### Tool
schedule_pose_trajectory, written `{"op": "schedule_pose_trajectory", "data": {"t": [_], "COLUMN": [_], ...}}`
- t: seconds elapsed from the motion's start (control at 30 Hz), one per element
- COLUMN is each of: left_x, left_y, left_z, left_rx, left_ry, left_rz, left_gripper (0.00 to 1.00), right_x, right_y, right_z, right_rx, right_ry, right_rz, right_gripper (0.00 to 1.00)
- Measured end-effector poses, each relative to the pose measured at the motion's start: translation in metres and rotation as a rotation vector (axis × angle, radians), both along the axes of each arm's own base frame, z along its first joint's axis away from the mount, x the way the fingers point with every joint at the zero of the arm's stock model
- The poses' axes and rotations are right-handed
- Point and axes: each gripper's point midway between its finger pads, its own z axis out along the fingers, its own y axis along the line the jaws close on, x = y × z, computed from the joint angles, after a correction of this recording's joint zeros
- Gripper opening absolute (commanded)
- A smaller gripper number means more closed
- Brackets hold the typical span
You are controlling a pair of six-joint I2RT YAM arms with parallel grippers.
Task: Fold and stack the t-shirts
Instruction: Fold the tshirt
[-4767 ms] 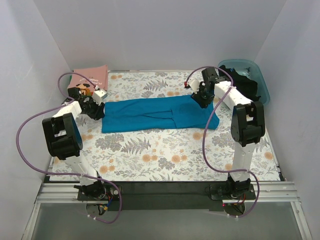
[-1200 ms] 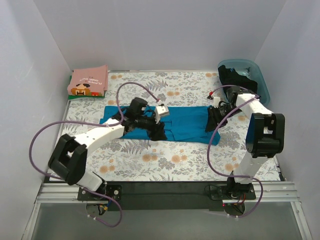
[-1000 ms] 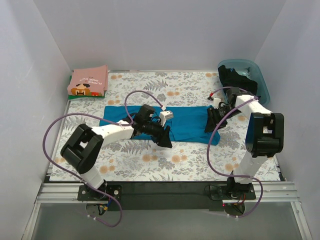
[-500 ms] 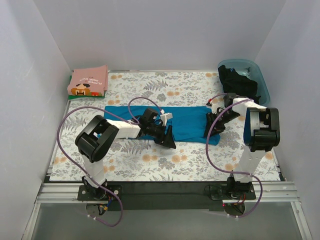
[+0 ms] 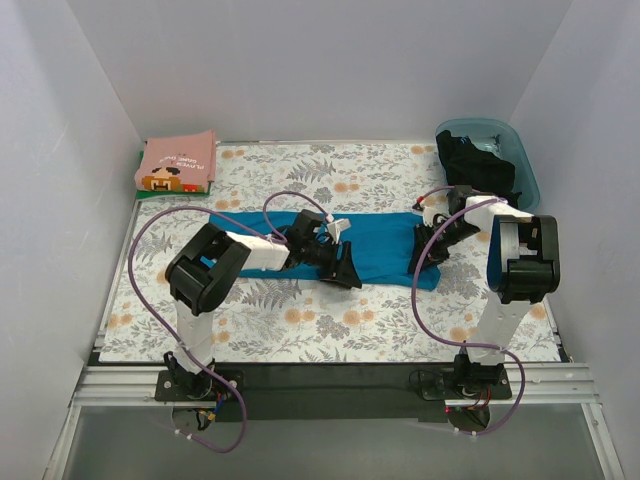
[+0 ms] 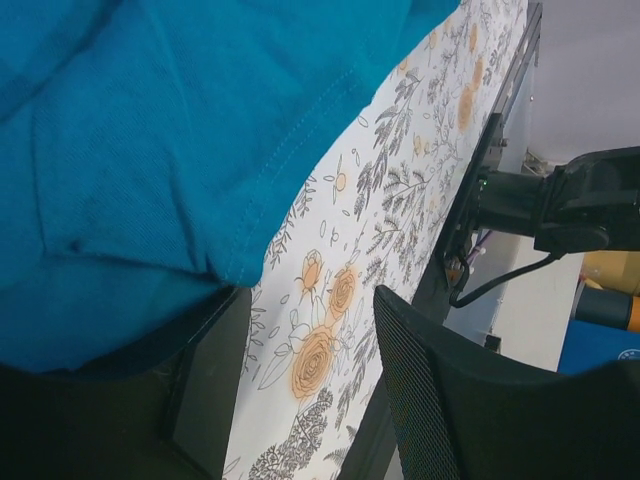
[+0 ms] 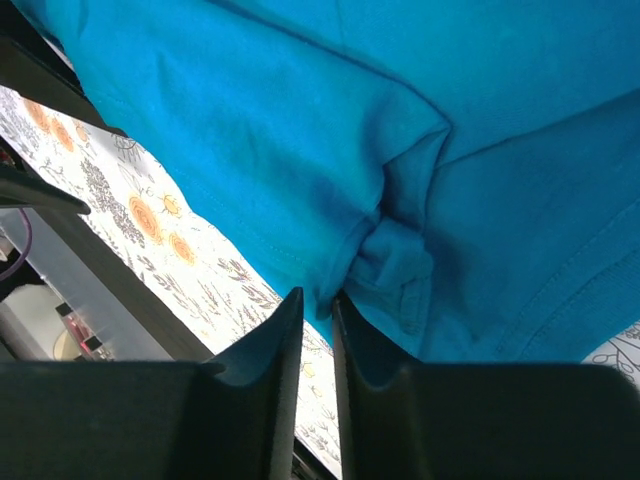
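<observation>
White walls (image 5: 320, 70) box in a desk (image 5: 300, 310) under a floral covering. Your left hand (image 6: 310, 300) is spread wide at the near hem of the teal-blue t-shirt (image 5: 375, 245). One finger is right at the hem, with cloth seeming to lap over it, and the other is over bare covering, so nothing is gripped. Your right hand (image 7: 315, 300) has its fingers pressed almost together on a puckered bit of hem at the shirt's right end, apparently pinching it. The shirt lies as a long band across the middle of the desk, its long axis running left to right, so from both hands the bulk of the cloth lies toward the left. The left hand is nearer the band's middle. The top camera gives you this layout and shows the left hand's fingers apart; only the wrist cameras show the pinch. At the far left corner a folded pink t-shirt (image 5: 178, 165) sits on a green t-shirt (image 5: 141, 186), and a black t-shirt (image 5: 480, 160) fills the blue tub (image 5: 527, 175) at far right.
</observation>
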Motion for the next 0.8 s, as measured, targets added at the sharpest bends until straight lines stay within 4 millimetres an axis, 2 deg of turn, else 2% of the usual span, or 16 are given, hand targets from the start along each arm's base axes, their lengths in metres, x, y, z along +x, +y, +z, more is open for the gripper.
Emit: {"op": "schedule_pose_trajectory", "data": {"t": [0.17,0.23,0.43,0.53,0.67,0.8], "left_x": [0.0042,0.004,0.0046,0.0042,0.0039,0.0045], "left_y": [-0.0035,-0.0035,-0.0036,-0.0037,-0.0031,-0.0019], "left_z": [-0.0009,-0.0018,-0.002,-0.0019,-0.0025,-0.0037], "left_rx": [-0.002,0.001,0.006,0.008,0.013,0.02], "left_ry": [0.011,0.021,0.036,0.044,0.056,0.065], "left_rz": [0.014,0.02,0.034,0.038,0.044,0.052], "left_gripper": [0.45,0.39,0.2,0.14,0.0,0.0], "right_x": [-0.0001,-0.0001,-0.0001,-0.0001,-0.0001,0.0], "right_y": [0.0012,0.0018,0.0043,0.005,0.0054,0.0058], "right_z": [0.0007,0.0012,0.0031,0.0036,0.0039,0.0042], "right_rx": [0.008,0.012,0.03,0.034,0.038,0.04], "right_ry": [-0.001,0.0,0.001,0.001,0.001,0.001], "right_rz": [0.001,0.001,-0.001,-0.001,-0.001,-0.001], "right_gripper": [0.09,0.02,0.01,0.01,0.01,0.01]}}
